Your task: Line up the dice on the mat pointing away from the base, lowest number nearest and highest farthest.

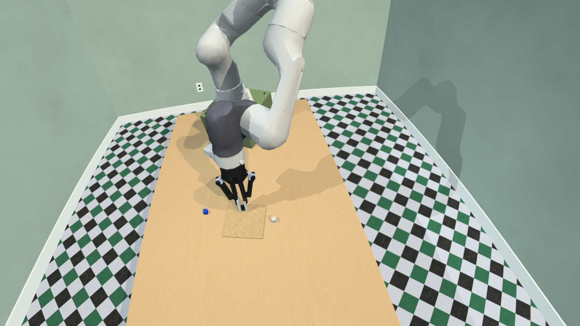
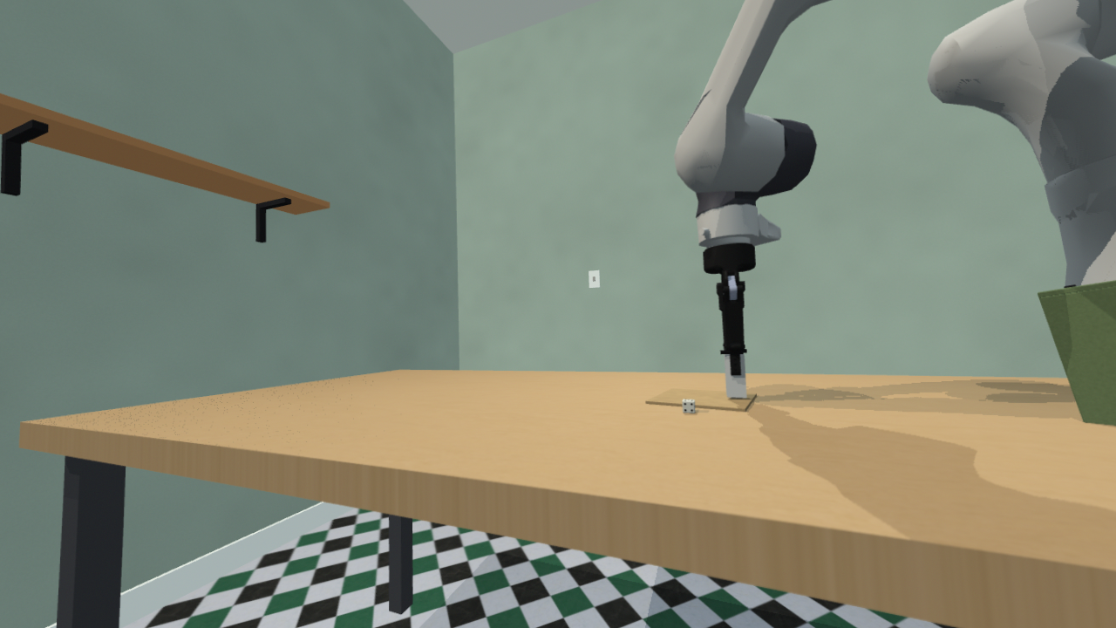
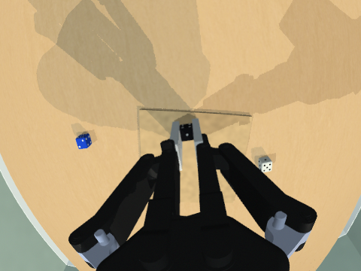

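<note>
1. From where I stand at the long side of the wooden table [image 2: 390, 437], the nearest small thing is the white die [image 2: 689, 405]. It lies flat on the bare wood, just beside the mat's edge and not on it. I can make out dark pips, but I cannot count them for sure.

2. Just past it lies the mat [image 1: 243, 227], a thin tan square, flat on the table top.

3. At the mat's edge nearest the robot's base stands the gripper [image 1: 243, 207], pointing straight down. Its fingers are drawn in narrow and pinch a small black die [image 3: 186, 132]. On the die's upper face a single pale pip shows, as far as I can tell. The fingertips [image 2: 735, 385] reach down to the mat, right at that edge; whether the die rests on the mat or hangs just off it, I cannot tell.

4. Farther off, on the other side of the mat, the blue die [image 1: 205, 211] sits on the bare wood, well apart from the mat. Its pips are too small to read.

5. Behind all this the white arm [image 1: 283, 81] bends up and over from a green block [image 2: 1085, 351] at the table's end.

6. On the side wall hangs a brown shelf [image 2: 156, 160] on black brackets.
</note>
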